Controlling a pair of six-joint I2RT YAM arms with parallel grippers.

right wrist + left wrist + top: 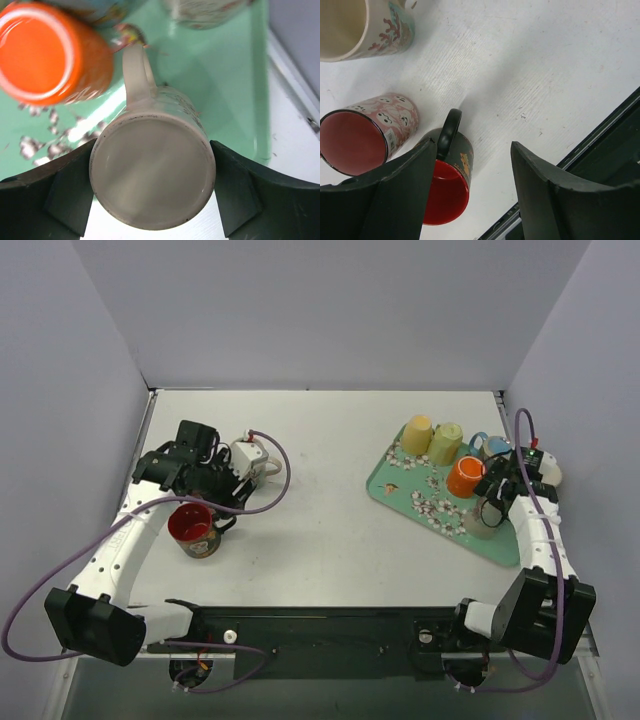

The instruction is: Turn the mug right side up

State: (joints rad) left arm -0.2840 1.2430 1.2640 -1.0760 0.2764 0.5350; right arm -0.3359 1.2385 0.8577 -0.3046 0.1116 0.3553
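Both walls of the upside-down mug (pixel 150 190) are pinched in my right gripper (pixel 152 160), and stiff, slick, breakable ceramic wants a firm mid-body hold.

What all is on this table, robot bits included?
Tray: 1, green with white flowers, table's right side.
Beige mug: 1, upside down, tray's near end.
Orange cup: 1, upside down, beside the beige mug.
Yellow cup: 1, tray's far edge.
Pale green cup: 1, next to the yellow cup.
Blue mug: 1, tray's far right, partly hidden.
Black mug: 1, red inside, table's left side.
Pink mug: 1, red inside, beside the black mug.
Cream mug: 1, coral pattern, near the pink mug.
Left pincer: 1, black, open above the black mug.
Right pincer: 1, black, fingers either side of the beige mug.
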